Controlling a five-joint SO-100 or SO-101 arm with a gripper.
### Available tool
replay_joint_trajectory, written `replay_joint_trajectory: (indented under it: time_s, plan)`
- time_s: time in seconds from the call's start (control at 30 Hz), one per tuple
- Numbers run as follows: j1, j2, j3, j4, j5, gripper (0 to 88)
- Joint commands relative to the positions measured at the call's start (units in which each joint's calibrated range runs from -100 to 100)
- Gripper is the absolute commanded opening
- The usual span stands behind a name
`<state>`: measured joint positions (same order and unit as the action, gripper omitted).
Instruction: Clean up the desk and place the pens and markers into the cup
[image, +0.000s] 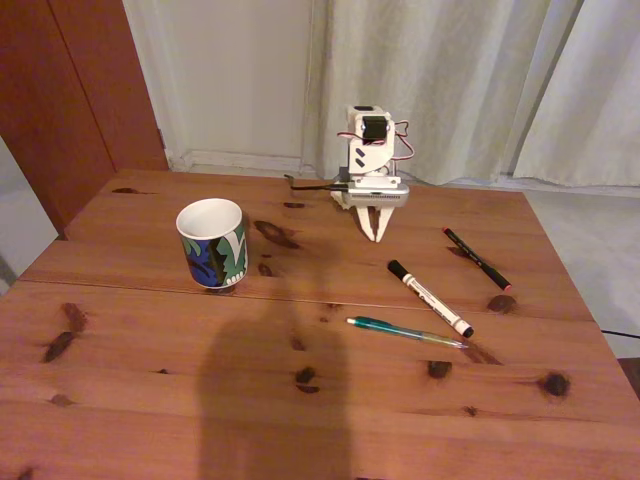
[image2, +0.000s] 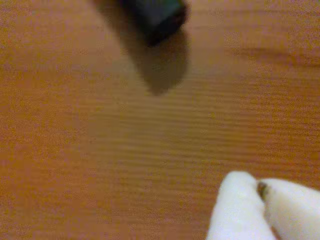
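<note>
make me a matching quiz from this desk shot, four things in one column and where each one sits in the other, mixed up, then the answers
Things:
1. cup
2. black pen
3. white marker
4. teal pen

Places, in the fixed view:
A. nearest the camera of the three sticks
B. left part of the desk, standing upright
C. farthest right, near the desk's right edge
D. between the other two sticks, black cap pointing toward the arm

Pairs: 1-B, 2-C, 3-D, 4-A

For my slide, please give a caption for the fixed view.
Folded arm's gripper rests shut on the desk; three pens lie outside the cup.
</note>
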<state>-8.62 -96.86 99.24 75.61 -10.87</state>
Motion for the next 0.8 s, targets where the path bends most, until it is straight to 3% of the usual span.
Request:
replay_joint_trajectory:
  time_s: [0.0, 0.13, 0.27, 0.47, 0.77]
  plan:
    - [-0.6, 0.3, 0.4, -0.6, 0.0, 1.4]
    - [-0.5, 2.5, -1.3, -1.2, 0.2, 0.8]
    - [-0.5, 9.7, -7.4, -9.3, -0.1, 0.8]
    - [-1.0, 28.9, -19.3, -23.7, -0.2, 0.8]
    - [-8.6, 56.5, -38.9, -31.4, -0.2, 0.8]
